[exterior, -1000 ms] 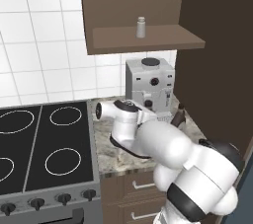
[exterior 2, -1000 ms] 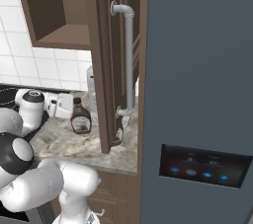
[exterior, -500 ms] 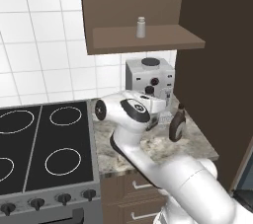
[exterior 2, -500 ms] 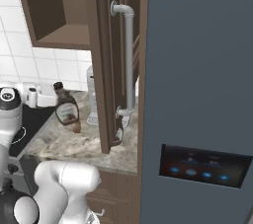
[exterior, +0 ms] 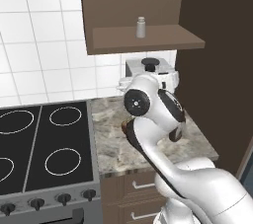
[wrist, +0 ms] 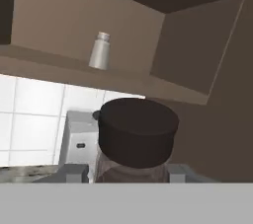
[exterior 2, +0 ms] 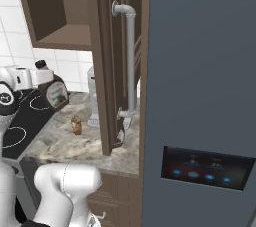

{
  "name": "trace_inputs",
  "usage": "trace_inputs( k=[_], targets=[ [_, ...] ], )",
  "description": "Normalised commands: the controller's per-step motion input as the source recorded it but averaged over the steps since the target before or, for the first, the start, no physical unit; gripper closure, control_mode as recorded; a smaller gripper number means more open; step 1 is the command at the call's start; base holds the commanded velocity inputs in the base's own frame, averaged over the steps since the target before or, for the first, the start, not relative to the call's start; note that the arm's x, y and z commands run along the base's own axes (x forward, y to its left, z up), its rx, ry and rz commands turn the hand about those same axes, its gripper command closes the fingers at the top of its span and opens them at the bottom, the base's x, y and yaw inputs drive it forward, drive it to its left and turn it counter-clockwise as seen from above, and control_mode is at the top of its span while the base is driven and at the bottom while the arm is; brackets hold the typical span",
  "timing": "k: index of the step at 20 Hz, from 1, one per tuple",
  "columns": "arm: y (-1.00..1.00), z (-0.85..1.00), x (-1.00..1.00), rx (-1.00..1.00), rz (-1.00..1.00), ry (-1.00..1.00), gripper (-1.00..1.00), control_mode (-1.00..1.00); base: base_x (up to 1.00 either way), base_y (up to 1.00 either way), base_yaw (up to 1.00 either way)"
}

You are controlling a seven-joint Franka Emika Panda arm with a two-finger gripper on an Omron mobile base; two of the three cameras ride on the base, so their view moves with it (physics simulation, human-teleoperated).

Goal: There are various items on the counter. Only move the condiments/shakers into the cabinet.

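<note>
While our gripper is clamped on a brown bottle above the counter, we risk clipping the cabinet shelf edge or toppling the shaker already there

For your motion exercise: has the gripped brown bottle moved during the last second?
Yes. In the right base view the bottle has risen off the counter, toward the cabinet, held in the gripper.
</note>
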Motion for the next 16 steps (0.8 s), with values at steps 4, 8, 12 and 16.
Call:
trace_inputs(
  k=[4,8,12,16],
  targets=[
    [0.16,0.96,-0.13,0.14,0.45,-0.01,1.0,-1.0,0.0,0.0,0.0],
    [0.2,0.6,-0.3,0.24,0.19,-0.12,1.0,-1.0,0.0,0.0,0.0],
    [0.18,0.46,-0.22,0.21,0.02,-0.12,1.0,-1.0,0.0,0.0,0.0],
    [0.01,0.02,-0.05,0.01,0.0,-0.01,1.0,-1.0,0.0,0.0,0.0]
  ],
)
